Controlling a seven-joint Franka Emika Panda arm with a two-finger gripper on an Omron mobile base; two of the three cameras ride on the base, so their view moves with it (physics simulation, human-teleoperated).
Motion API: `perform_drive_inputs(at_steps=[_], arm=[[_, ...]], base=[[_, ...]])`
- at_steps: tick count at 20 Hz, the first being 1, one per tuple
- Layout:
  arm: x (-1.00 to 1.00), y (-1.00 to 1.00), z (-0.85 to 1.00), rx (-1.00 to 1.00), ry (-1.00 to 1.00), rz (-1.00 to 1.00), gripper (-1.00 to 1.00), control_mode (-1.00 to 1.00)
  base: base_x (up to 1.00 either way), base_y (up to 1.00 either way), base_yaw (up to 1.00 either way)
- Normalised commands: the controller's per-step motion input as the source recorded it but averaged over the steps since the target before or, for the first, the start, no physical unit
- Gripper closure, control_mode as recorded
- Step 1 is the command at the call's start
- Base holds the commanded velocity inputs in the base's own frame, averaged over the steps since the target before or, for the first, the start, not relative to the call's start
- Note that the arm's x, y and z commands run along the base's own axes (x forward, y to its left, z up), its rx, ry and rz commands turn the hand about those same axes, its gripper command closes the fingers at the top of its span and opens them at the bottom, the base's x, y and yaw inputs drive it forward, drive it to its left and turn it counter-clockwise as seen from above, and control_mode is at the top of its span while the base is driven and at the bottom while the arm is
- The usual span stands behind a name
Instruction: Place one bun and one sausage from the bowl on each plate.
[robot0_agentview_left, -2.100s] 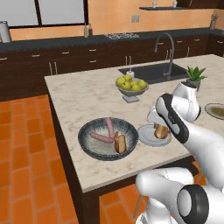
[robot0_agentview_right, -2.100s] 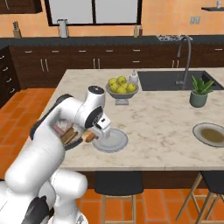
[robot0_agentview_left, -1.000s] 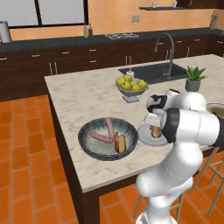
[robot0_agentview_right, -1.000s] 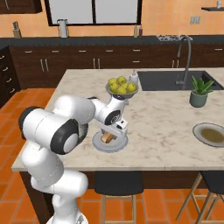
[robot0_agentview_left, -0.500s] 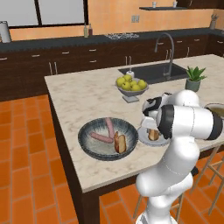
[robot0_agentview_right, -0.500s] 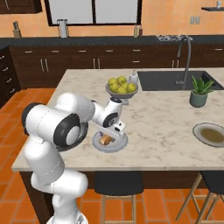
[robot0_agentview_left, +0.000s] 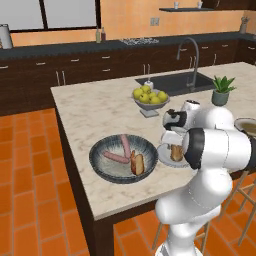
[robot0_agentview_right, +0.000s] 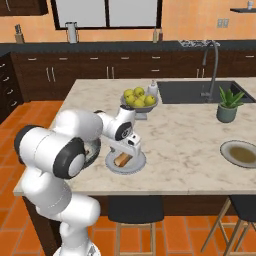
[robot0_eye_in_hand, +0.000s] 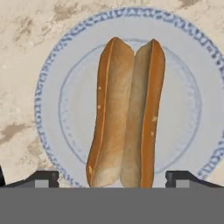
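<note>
Pincer (robot0_eye_in_hand: 112, 177): fingertips stand wide apart on either side of the bun's near end, clamped on nothing; it hangs straight above the near plate, as suits a release onto it.
Bun (robot0_eye_in_hand: 127, 111): split, lying flat across the middle of the near plate, seam up, free of both fingertips; it looks set down.
Near plate (robot0_agentview_right: 136, 163): close to the front edge of the surface, just beside the bowl; it carries one bun and no sausage, so this plate seems half served.
Bowl (robot0_agentview_left: 100, 150): towards the front left corner of the surface; two sausages (robot0_agentview_left: 124, 145) and one more bun (robot0_agentview_left: 137, 163) lie inside, the supply for what remains.
Second plate (robot0_agentview_right: 243, 153): well apart, at the right edge of the surface; what it holds I cannot tell.
Apple bowl (robot0_agentview_right: 138, 101): further back, near the sink (robot0_agentview_right: 200, 91); no part of the task.
</note>
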Motion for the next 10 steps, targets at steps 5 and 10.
perform_drive_inputs(at_steps=[5,10], arm=[[-0.27,0.68,0.78,-0.04,-0.15,0.0,-1.0,-1.0],[-0.18,0.99,0.62,-0.01,-0.11,0.02,-1.0,-1.0]], base=[[0.0,0.0,0.0],[0.0,0.0,0.0]])
